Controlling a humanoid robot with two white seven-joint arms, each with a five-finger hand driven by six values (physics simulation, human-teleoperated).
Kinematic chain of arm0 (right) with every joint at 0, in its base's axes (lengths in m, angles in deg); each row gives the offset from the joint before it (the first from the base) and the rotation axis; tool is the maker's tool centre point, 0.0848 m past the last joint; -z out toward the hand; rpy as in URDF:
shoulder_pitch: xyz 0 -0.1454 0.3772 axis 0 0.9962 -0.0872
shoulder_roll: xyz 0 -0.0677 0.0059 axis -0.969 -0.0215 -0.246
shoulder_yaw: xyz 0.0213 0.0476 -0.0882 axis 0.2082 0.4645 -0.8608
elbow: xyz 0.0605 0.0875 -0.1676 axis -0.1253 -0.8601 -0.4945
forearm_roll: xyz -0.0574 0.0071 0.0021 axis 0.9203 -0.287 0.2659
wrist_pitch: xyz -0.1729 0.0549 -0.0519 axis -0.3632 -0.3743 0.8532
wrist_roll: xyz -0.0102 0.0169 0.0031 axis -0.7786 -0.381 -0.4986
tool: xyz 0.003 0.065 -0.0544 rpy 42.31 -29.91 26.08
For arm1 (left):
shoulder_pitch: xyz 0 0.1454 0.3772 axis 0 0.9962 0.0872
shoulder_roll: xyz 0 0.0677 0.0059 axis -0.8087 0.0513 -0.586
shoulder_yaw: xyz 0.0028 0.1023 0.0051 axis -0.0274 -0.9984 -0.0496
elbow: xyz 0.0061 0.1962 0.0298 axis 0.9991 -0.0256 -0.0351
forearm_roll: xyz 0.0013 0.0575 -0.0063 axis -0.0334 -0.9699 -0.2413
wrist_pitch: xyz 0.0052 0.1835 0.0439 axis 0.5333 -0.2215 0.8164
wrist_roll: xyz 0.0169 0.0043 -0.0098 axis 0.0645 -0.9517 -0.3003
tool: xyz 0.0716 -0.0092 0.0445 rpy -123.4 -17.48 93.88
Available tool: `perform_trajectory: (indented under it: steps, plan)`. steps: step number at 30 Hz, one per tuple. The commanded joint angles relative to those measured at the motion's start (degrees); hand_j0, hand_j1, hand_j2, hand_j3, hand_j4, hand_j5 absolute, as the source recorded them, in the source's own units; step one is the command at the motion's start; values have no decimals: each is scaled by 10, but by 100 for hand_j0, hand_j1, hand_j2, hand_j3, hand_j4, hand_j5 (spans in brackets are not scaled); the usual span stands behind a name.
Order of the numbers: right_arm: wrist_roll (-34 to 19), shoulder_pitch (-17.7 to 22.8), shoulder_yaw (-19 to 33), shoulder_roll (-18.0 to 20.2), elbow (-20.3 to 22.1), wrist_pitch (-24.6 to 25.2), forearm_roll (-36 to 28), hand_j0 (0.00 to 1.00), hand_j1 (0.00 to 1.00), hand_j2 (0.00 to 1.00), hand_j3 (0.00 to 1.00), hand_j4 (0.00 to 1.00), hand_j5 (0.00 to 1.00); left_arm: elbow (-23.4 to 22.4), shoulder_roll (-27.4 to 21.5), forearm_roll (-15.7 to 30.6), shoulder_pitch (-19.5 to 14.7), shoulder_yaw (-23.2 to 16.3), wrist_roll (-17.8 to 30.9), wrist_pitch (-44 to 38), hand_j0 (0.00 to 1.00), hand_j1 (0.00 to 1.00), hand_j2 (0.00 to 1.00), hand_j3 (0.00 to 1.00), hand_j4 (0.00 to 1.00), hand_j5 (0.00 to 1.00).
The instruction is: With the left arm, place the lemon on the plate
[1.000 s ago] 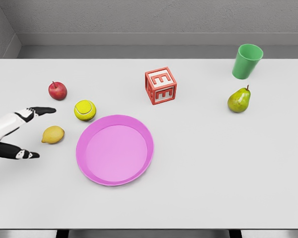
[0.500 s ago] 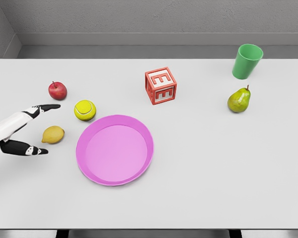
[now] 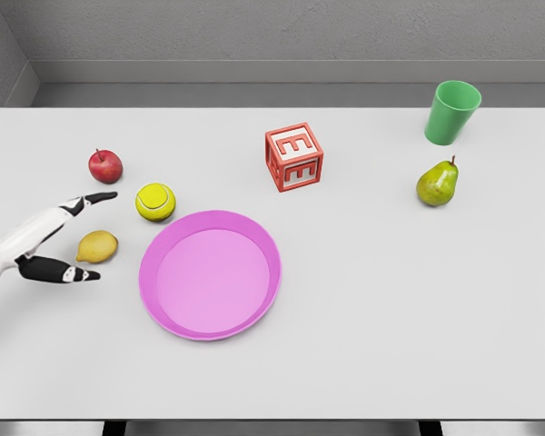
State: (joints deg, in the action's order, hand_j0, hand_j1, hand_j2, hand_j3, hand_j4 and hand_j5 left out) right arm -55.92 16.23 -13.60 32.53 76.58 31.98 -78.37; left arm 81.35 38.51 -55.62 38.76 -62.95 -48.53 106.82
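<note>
Head view: left robot hand (image 3: 50, 245) spread open around smooth oval lemon (image 3: 97, 246).

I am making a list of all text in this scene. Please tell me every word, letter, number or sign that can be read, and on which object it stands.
"E" on the top face of the red letter block.
"E" on the front face of the same block, lying on its side.
No text shows on any other object.
</note>
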Motion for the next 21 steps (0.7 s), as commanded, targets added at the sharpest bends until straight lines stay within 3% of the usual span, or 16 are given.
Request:
perform_trajectory:
  steps: [1, 21]
  plan:
    - [0, 0, 0, 0, 0, 0, -1, 100, 100, 100, 100, 100, 100, -10, 14, 3, -1, -1, 0, -2, 100, 100, 100, 100, 100, 100]
    - [0, 0, 0, 0, 0, 0, -1, 100, 100, 100, 100, 100, 100, -63, 29, -3, -9, -12, 0, -2, 100, 100, 100, 100, 100, 100]
